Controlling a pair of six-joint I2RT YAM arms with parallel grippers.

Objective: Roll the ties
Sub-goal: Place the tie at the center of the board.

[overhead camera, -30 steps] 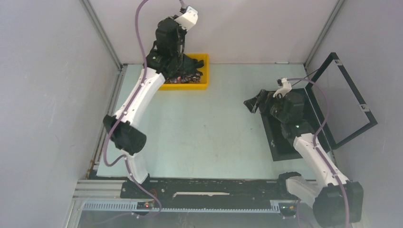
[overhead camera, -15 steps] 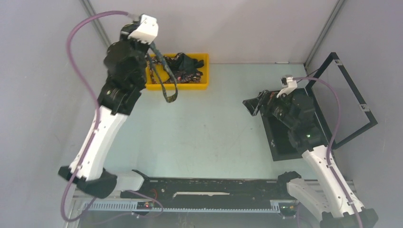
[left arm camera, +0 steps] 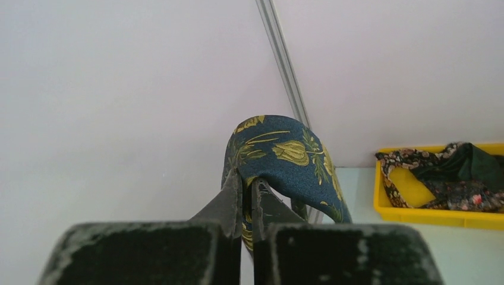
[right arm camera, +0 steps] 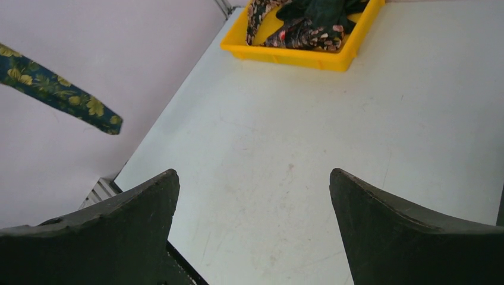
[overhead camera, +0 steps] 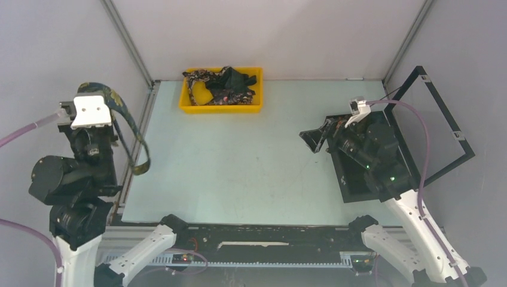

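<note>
My left gripper (left arm camera: 246,185) is shut on a dark navy tie with gold leaf pattern (left arm camera: 285,151). It holds the tie high at the table's left edge; the tie (overhead camera: 128,125) loops over the gripper (overhead camera: 98,89) and hangs down free. Its hanging end shows in the right wrist view (right arm camera: 59,92). More ties (overhead camera: 224,86) lie bunched in the yellow tray (overhead camera: 221,108) at the back, also seen from the left wrist (left arm camera: 454,178) and right wrist (right arm camera: 309,24). My right gripper (right arm camera: 254,178) is open and empty above the table, at the right (overhead camera: 315,139).
A black hinged box (overhead camera: 382,155) lies open at the right, its lid frame (overhead camera: 442,125) leaning against the right wall. Grey walls enclose the pale table (overhead camera: 251,161) on three sides. A metal rail (overhead camera: 131,155) runs along the left edge.
My left arm has swung from the yellow tray back to the near left, lifting one tie clear of the pile. The right gripper has shifted slightly left and stays open.
</note>
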